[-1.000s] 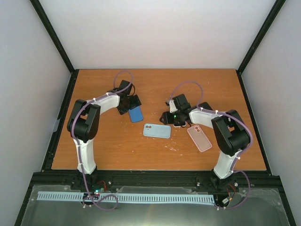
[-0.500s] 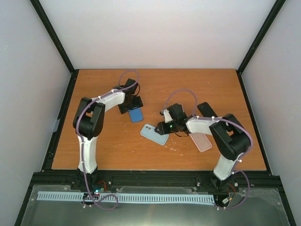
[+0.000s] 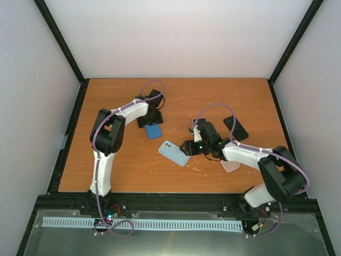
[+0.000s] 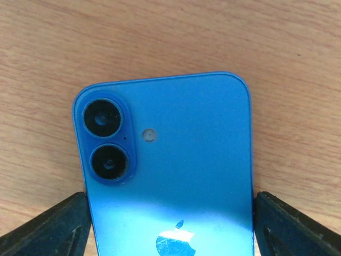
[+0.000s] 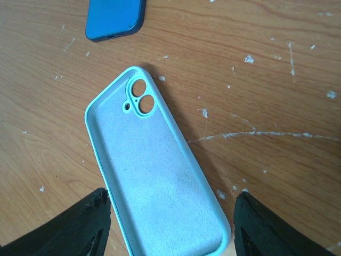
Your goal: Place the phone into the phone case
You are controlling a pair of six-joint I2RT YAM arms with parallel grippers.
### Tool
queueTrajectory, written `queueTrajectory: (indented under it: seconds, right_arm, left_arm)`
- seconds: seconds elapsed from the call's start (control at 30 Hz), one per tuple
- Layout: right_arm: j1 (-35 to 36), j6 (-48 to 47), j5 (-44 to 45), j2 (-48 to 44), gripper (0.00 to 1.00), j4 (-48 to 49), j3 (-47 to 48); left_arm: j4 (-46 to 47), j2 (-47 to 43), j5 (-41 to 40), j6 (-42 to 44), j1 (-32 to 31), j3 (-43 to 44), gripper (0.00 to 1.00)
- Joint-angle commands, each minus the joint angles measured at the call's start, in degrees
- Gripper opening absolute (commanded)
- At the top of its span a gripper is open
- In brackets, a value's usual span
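Observation:
A blue phone (image 3: 153,131) lies camera side up on the wooden table (image 3: 122,165). My left gripper (image 3: 151,120) stands over its far end. In the left wrist view the phone (image 4: 176,160) fills the gap of the left gripper (image 4: 170,226), a finger (image 4: 50,229) close by each long side. The jaws stand wide open. A light blue phone case (image 3: 173,153) lies open side up at mid table. My right gripper (image 3: 188,147) is at its right end. In the right wrist view the case (image 5: 160,186) lies between the open fingers (image 5: 80,226) of the right gripper (image 5: 170,218), with a gap on each side.
A pink case (image 3: 230,166) lies partly under the right forearm. A black phone (image 3: 235,127) lies at the right back. The blue phone's end shows at the top of the right wrist view (image 5: 114,18). Black frame rails edge the table.
The left gripper turned and settled over the blue phone's end. The right arm swung forward; the light blue case turned and shifted left. The black phone came fully into view.

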Motion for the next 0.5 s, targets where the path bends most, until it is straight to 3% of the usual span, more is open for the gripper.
queueTrajectory:
  seconds: [0.0, 0.47]
  right_arm:
    - [0.28, 1.33, 2.73, -3.50, 0.64, 0.69, -1.69]
    - [2.57, 11.00, 0.41, -6.98, 0.66, 7.13, -3.93]
  left_arm:
    - [-3.16, 3.78, 1.79, 0.35, -0.25, -2.17, 0.80]
    - [10.27, -10.00, 14.21, -1.22, -0.10, -20.92, 0.64]
